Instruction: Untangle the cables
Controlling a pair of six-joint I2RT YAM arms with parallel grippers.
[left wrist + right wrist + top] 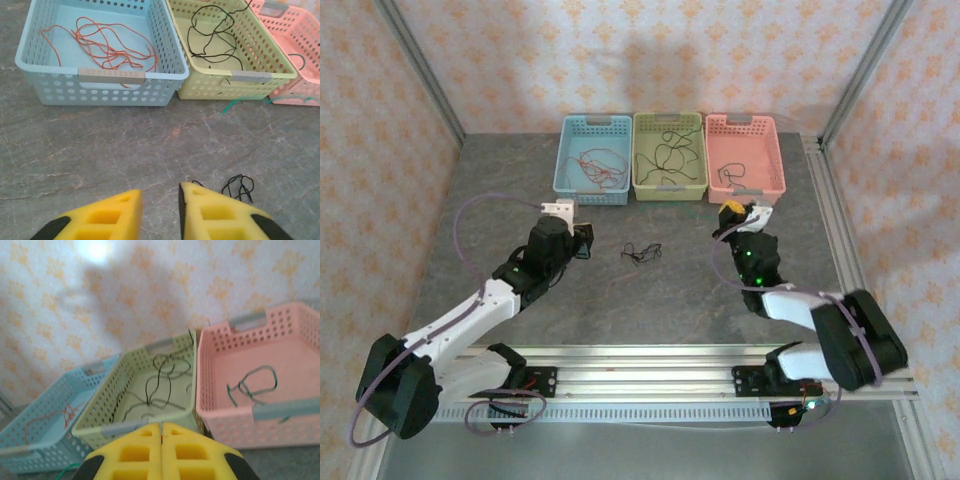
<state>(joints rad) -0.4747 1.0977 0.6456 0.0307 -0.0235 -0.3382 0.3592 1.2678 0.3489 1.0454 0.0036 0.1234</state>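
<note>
A small clump of thin black cables (642, 252) lies loose on the grey table between the two arms. My left gripper (160, 197) hovers well above the table with its yellow fingers apart and nothing between them; the black clump (239, 186) sits just right of its right finger. My right gripper (161, 427) is shut and empty, raised in front of the baskets (733, 210). Red cables (107, 47) lie in the blue basket, black cables (215, 37) in the green one, and a dark green cable (252, 385) in the pink one.
The blue basket (592, 160), green basket (669, 155) and pink basket (745, 152) stand side by side at the back. A green strand (235, 104) lies on the table at the green basket's front corner. Aluminium rails run along the near and right edges.
</note>
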